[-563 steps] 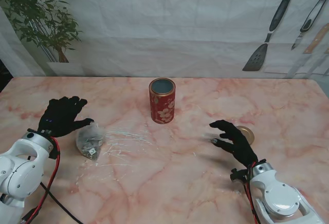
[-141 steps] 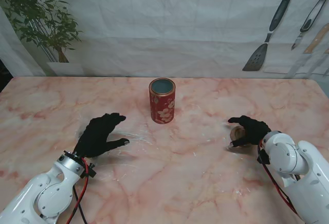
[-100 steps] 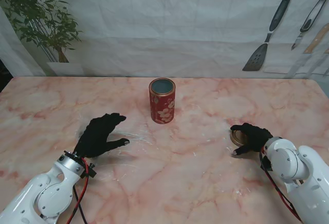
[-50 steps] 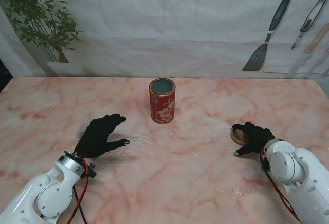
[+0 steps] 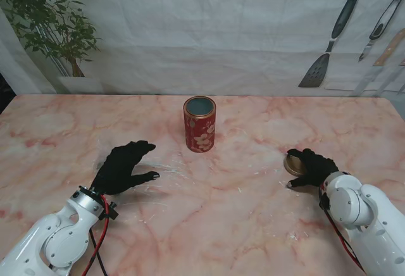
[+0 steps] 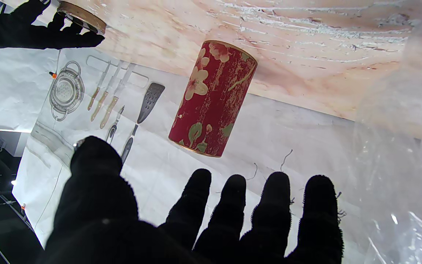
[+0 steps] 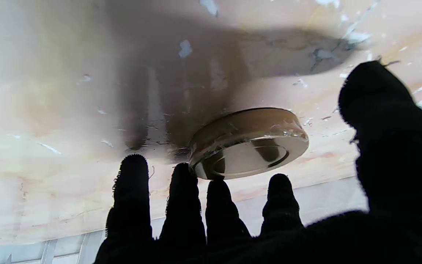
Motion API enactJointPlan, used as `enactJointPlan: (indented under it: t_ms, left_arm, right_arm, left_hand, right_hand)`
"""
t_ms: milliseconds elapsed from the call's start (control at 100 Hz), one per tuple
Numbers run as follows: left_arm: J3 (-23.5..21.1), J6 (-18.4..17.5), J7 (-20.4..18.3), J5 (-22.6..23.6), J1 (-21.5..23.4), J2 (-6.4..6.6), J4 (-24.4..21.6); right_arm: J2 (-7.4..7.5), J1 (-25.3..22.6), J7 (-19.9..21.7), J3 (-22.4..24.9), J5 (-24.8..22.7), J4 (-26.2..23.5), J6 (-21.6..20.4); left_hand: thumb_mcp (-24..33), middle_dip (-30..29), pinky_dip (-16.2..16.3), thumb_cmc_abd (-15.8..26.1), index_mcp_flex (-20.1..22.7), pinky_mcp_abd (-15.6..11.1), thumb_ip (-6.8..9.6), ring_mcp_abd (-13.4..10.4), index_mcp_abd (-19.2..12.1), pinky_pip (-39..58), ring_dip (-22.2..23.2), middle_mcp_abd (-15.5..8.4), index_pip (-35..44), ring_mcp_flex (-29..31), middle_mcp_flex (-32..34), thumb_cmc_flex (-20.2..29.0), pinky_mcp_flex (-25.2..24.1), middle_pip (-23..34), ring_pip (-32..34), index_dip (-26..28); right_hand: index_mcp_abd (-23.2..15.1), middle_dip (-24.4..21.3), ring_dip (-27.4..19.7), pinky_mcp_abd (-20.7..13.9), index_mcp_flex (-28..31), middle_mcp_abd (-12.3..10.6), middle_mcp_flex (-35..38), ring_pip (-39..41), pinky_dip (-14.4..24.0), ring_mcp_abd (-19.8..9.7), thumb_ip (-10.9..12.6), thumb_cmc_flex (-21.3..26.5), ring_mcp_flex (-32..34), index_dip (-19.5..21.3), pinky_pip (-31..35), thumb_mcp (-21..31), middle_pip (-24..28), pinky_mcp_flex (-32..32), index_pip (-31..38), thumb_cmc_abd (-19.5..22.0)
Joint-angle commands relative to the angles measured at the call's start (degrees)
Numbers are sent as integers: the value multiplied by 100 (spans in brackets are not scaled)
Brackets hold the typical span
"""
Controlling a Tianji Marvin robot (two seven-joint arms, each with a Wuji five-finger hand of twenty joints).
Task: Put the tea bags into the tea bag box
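The red flowered tea tin [image 5: 199, 124] stands upright and uncovered mid-table; the left wrist view shows it too [image 6: 213, 99]. My left hand [image 5: 123, 167] lies spread and open over the clear bag of tea bags [image 5: 100, 161], of which only a sliver shows. In the left wrist view the bag's plastic [image 6: 398, 146] lies beside the fingers [image 6: 277, 205], not gripped. My right hand [image 5: 311, 167] hovers open over the gold lid [image 5: 293, 164] at the right. Its fingertips [image 7: 185, 183] reach the lid's rim [image 7: 249, 141] and the thumb stands apart.
The marble table [image 5: 221, 213] ends at a white backdrop with printed utensils [image 5: 329, 42] and a printed plant [image 5: 54, 29]. White scuff marks [image 5: 168, 165] streak the surface between the left hand and the tin.
The right hand has stayed in about the same place over the lid, so about as much of the lid shows. The left hand, earlier beside the bag, has lain still over it for the last second.
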Motion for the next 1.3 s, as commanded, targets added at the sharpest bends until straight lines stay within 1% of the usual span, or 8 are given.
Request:
enactJointPlan:
  t_ms: [0,260,520,660,870,1050,1170,1290]
  left_arm:
    - [-4,7,-76,-11,7,7,-43]
    - [-17,-4,-99,-18,20,9,-51]
    - [-37,-10,-116,-33,42,10,-58]
    - [-39,-21,-145,-51,37,12,-55]
    - [-33,-40,-157,-75,26,12,-44]
    - [-35,-106,-176,-147,17,7,-20]
    - [-32,-132,-159,-157,11,3,-2]
    - [-32,-151,-163,-170,11,3,3]
  right_arm:
    - [-8,7,99,-3,-12,15,26]
    - [32,156,346,-151,-45,106,178]
    - [55,370,437,-387,-88,337,358]
    - [76,449,511,-492,-178,416,401]
    - [140,534,833,-649,-353,472,351]
    - [171,606,953,-788,-430,551,265]
    - [187,664,984,-909,-485,632,209]
    - [189,728,957,-1020,-396,757,174]
  left_hand:
    - [47,-43,-29,143,69,-99,133,-123,-89,167,-19,-110,18,43,-6,148,10,21,-167,44]
    - [45,-40,-19,143,69,-113,133,-136,-99,197,-10,-107,25,83,-1,172,36,30,-150,51]
    - [44,-37,-6,142,69,-117,132,-162,-99,230,-2,-114,27,115,5,179,60,38,-140,54]
    - [45,-34,-1,141,70,-120,133,-152,-91,243,2,-112,27,127,11,183,70,43,-136,56]
    - [43,-32,9,140,62,-125,133,-148,-111,266,9,-113,27,147,13,181,84,46,-127,58]
    - [46,-30,17,140,76,-131,133,-163,-116,287,14,-114,35,165,25,185,107,49,-120,61]
    - [42,-28,23,137,74,-132,132,-157,-114,300,19,-109,35,183,30,180,112,53,-112,62]
    - [43,-26,27,135,74,-134,132,-148,-113,308,18,-105,35,173,35,180,115,55,-118,63]
  right_hand:
    - [-68,208,89,213,13,76,-137,82,29,37,141,-214,59,-144,167,50,154,6,-124,60]
    - [74,672,115,343,61,43,23,68,-47,65,139,-274,207,-864,252,105,1262,-1,-127,106]
    - [89,827,331,520,20,51,22,382,-69,69,117,-213,466,-402,380,150,1905,51,9,90]
    - [64,970,515,677,13,93,-40,696,-65,67,110,-20,657,-138,552,184,1917,225,33,-10]
    - [-8,1306,551,804,-18,72,-215,861,-189,59,51,155,633,289,799,362,1055,366,-7,-139]
    - [-12,1699,563,625,20,45,-198,976,-274,-88,80,379,830,-119,932,776,637,568,-123,-365]
    - [-38,1503,584,396,31,-38,-114,1176,-361,-252,62,582,1177,-434,1097,1657,808,891,-89,-638]
    - [-106,1174,592,206,54,-142,-81,1351,-450,-285,98,835,1354,-777,1270,2134,864,1203,-151,-700]
